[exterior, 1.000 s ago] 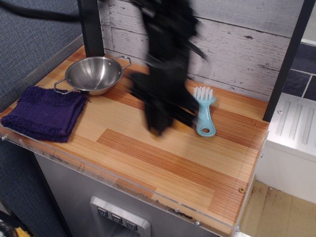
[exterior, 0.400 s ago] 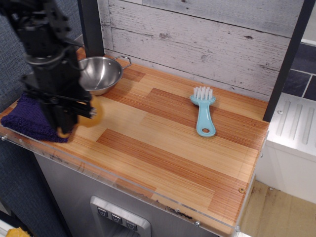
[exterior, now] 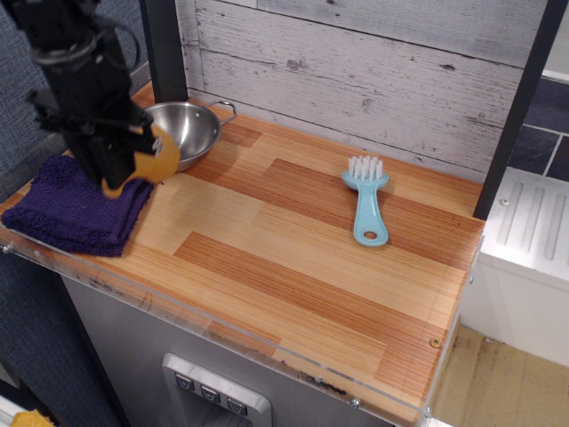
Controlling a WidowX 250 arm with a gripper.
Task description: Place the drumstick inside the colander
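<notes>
My black gripper (exterior: 120,165) is shut on the golden-brown drumstick (exterior: 151,165), holding it in the air over the front left rim of the colander and the far right edge of the cloth. The drumstick's bulbous end sticks out to the right of the fingers and its lower tip shows below them. The colander (exterior: 191,132), a small shiny steel bowl with wire loop handles, stands at the back left of the wooden counter; my arm hides its left side.
A dark purple folded cloth (exterior: 67,213) lies at the left front. A light-blue brush (exterior: 366,203) with white bristles lies right of centre. A black post (exterior: 164,49) stands behind the colander, and a wooden plank wall (exterior: 356,62) backs the counter.
My arm swung from the counter's middle to the far left with the drumstick, then moved back toward the colander.
</notes>
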